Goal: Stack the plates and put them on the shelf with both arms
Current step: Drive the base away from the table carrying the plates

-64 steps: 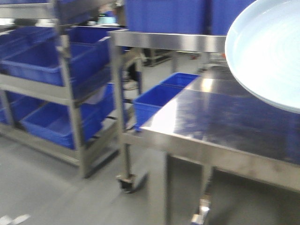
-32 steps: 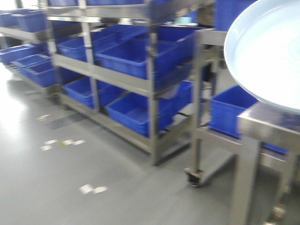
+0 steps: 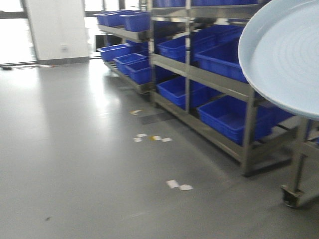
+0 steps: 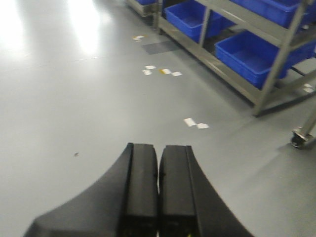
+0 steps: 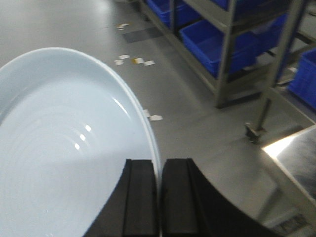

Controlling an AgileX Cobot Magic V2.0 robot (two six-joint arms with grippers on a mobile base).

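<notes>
**Plate pinched in right gripper, left gripper closed on nothing**

Right gripper [image 5: 159, 165]: the rim of the plate [image 5: 59, 148] is pinched between the two fingers [image 5: 140, 197], one on the inner face and one on the outer side. Only a thin slit is left where the rim edge passes through.

The plate is held up in the air, off to the left of the gripper in the right wrist view. It is pale bluish-white and glossy, and faint concentric rings are visible on the flat bottom. In the front view the plate [image 3: 284, 55] fills the upper right corner, tilted so that its inner face is turned toward the camera. It is seen in front of the rack and is not resting on anything.

Left gripper [image 4: 158, 153]: the fingers [image 4: 142, 187] are pressed together with nothing held between them. It is positioned above the grey floor [image 4: 74, 98].

Surroundings:
- A steel rack [image 3: 189, 74] loaded with blue bins [image 3: 224, 117] runs along the right side.
- Paper scraps [image 3: 178, 185] are scattered on the floor.
- A caster [image 3: 291, 195] is seen at lower right.
- A steel table corner [image 5: 296, 148] is visible at the right edge of the right wrist view, well apart from the plate.
</notes>
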